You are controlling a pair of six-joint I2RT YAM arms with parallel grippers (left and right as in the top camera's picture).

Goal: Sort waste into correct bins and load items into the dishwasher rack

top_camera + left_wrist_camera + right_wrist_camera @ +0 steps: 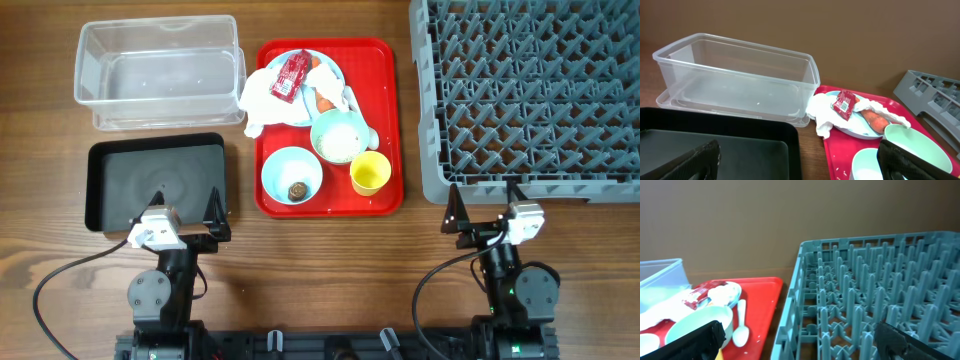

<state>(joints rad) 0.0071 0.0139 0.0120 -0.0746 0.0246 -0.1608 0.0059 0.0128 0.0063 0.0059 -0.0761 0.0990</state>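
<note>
A red serving tray (385, 60) holds a light blue plate (860, 134) with crumpled napkins (262, 95), a red wrapper (291, 77) and a carrot piece (325, 101). In front stand a pale green bowl (322, 125) with rice (340, 142), a light blue bowl (278, 168) with a brown lump (297, 189), a yellow cup (370, 173) and a white spoon (740, 325). The clear tub (160, 75) and black tray (120, 185) lie left, the grey rack (530, 100) right. My left gripper (186, 205) hangs open at the black tray's near edge. My right gripper (484, 200) is open before the rack.
Loose rice grains (841, 174) dot the red tray's floor near the light blue bowl. Bare wooden table (320, 270) runs along the front between both arms. The rack's near wall (790, 315) stands close to the red tray's right rim.
</note>
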